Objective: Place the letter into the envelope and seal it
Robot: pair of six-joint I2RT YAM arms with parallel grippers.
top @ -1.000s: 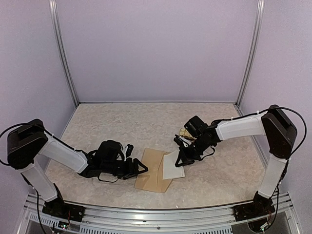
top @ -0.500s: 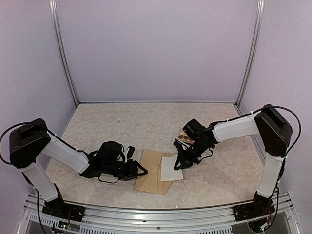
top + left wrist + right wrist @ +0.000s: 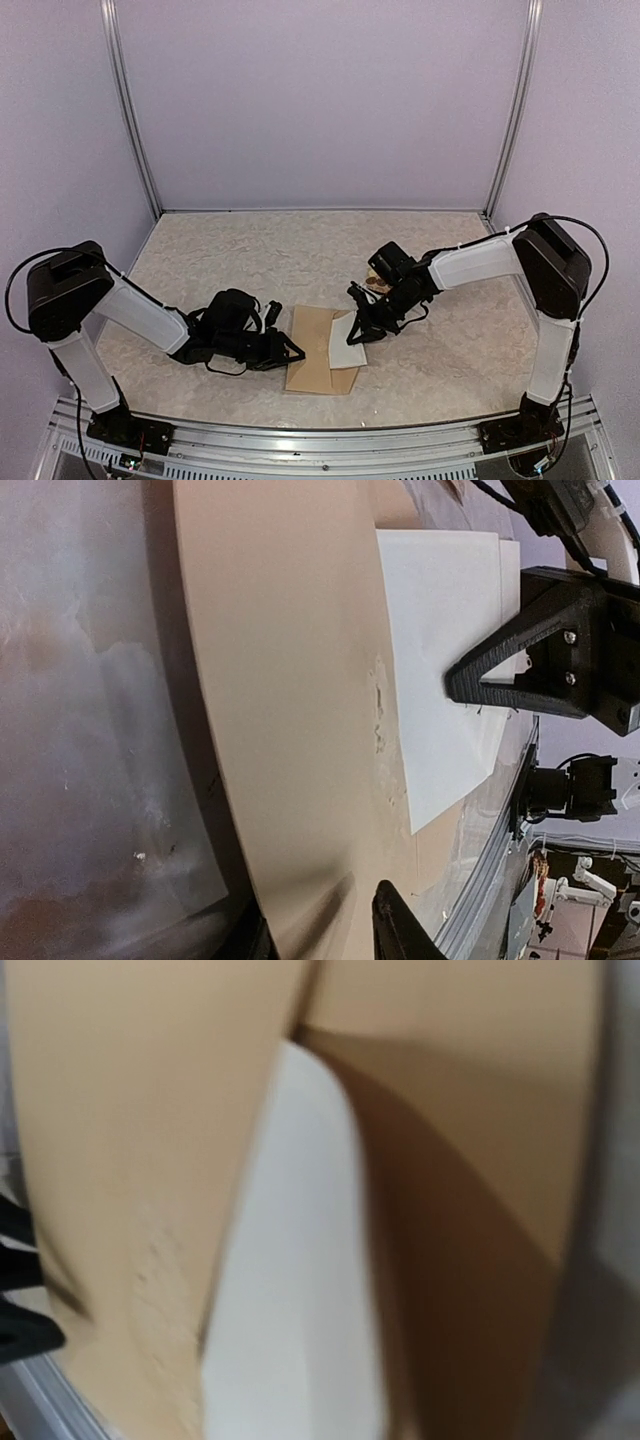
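Note:
The tan envelope lies flat near the table's front middle. The white letter rests slanted over its right part, plain side up. My right gripper is shut on the letter's right edge. In the blurred right wrist view the letter runs forward over the envelope, and my own fingers do not show. My left gripper lies low at the envelope's left edge. Its jaws straddle that edge, one finger above the paper, with a gap still showing.
A small sticker card peeks out behind the right arm. An aluminium rail runs along the near edge and purple walls close the back and sides. The stone-patterned tabletop stretches behind both arms.
My right gripper has carried the letter leftward, further over the envelope. The left gripper's jaws have narrowed around the envelope's edge.

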